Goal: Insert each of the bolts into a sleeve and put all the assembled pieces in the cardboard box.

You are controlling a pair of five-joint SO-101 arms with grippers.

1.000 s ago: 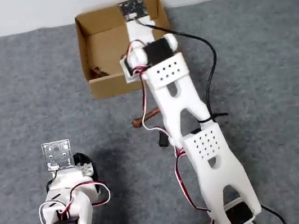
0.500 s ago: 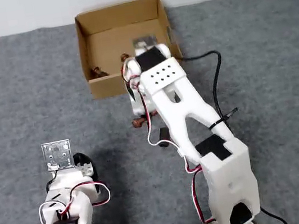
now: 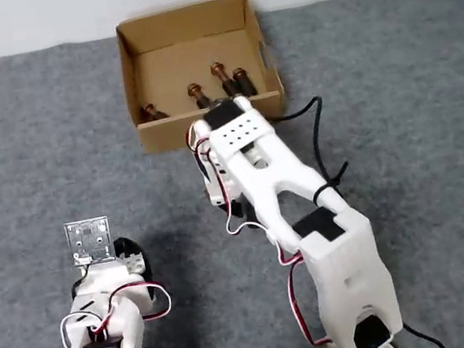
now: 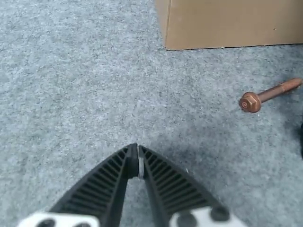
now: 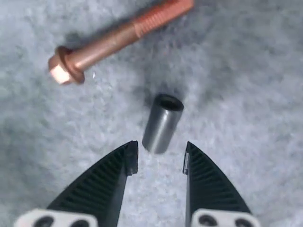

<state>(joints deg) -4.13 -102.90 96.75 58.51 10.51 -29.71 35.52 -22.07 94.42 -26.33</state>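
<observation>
Our right gripper (image 5: 160,149) hangs open low over the grey carpeted table (image 5: 246,94). Its black ribbed fingers stand either side of the near end of a short, dark grey metal sleeve (image 5: 162,124), with a gap showing on each side. We judge this is the set-up for pinching the sleeve across its round body. The sleeve lies on its side, smooth and dull, with its hollow mouth in plain view. Just beyond it lies a long copper-coloured bolt (image 5: 118,40), flanged hex head at one end and thread at the other. The two are near each other but apart.

Our left gripper (image 4: 138,150) is closed on nothing, parked over bare carpet. Farther off stands the open brown cardboard box (image 3: 125,76), with four copper-headed pieces (image 3: 221,77) inside.
</observation>
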